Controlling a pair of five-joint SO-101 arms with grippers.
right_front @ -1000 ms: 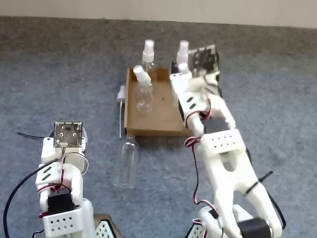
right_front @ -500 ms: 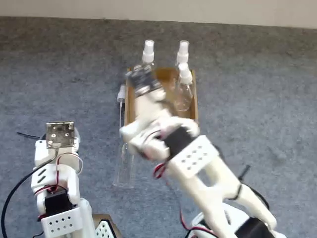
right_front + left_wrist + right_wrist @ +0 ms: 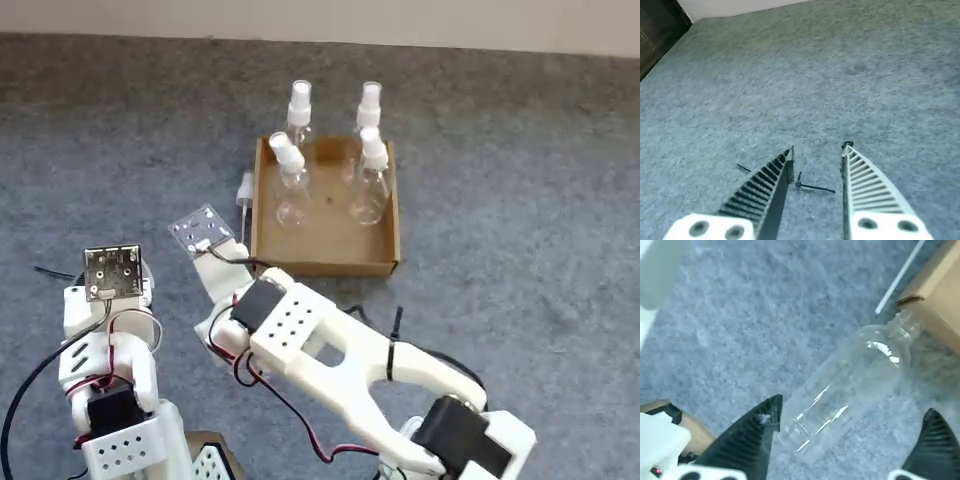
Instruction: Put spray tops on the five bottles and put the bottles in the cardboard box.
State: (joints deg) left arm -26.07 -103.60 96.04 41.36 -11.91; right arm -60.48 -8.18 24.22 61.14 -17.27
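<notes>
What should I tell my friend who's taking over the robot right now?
Left end effector: open, over bare carpet.
Right end effector: open, above the topless bottle lying beside the cardboard box.
Done: two topped bottles stand in the box; two far bottles stand at its back edge, inside or behind unclear.
Left to do: fit the loose spray top on the topless bottle, then box it.

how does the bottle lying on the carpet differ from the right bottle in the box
The carpet bottle lies on its side outside the cardboard box; the boxed bottle stands upright inside it. The carpet bottle's neck is bare; the boxed bottle wears a white spray top. Both are clear.
</notes>
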